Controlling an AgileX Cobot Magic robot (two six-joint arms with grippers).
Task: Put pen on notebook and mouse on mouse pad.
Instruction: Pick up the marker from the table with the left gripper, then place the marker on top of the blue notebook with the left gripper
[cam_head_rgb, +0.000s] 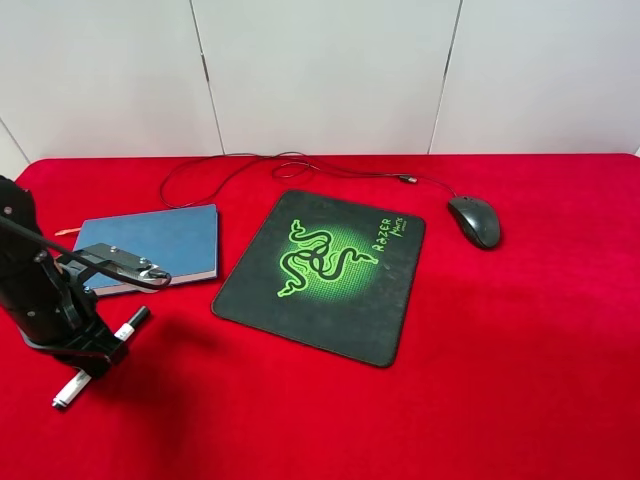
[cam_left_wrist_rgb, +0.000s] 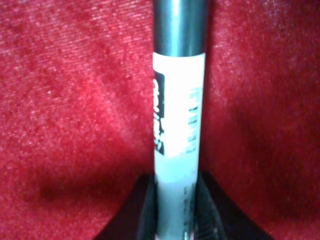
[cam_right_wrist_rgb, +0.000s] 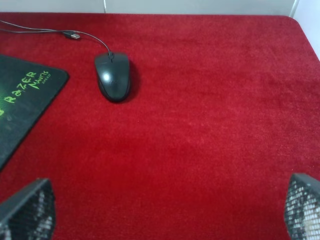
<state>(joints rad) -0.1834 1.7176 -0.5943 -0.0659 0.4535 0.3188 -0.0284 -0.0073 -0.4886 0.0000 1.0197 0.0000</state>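
Observation:
The white pen (cam_head_rgb: 100, 355) with its black cap lies slantwise low over the red cloth at the front left, just in front of the blue notebook (cam_head_rgb: 160, 240). My left gripper (cam_head_rgb: 98, 352) is shut on the pen's middle. In the left wrist view the pen (cam_left_wrist_rgb: 177, 125) runs between the dark fingers (cam_left_wrist_rgb: 145, 212). The black mouse (cam_head_rgb: 475, 220) sits on the cloth just right of the mouse pad (cam_head_rgb: 325, 275) with its green logo. In the right wrist view my right gripper (cam_right_wrist_rgb: 165, 215) is open and empty, well short of the mouse (cam_right_wrist_rgb: 112, 75) and beside the mouse pad (cam_right_wrist_rgb: 25, 100).
The mouse's thin black cable (cam_head_rgb: 230, 165) loops across the back of the table behind the notebook and pad, and a small plug (cam_head_rgb: 408, 180) lies near the mouse. The red cloth (cam_head_rgb: 520, 350) covers the table. A white wall stands behind.

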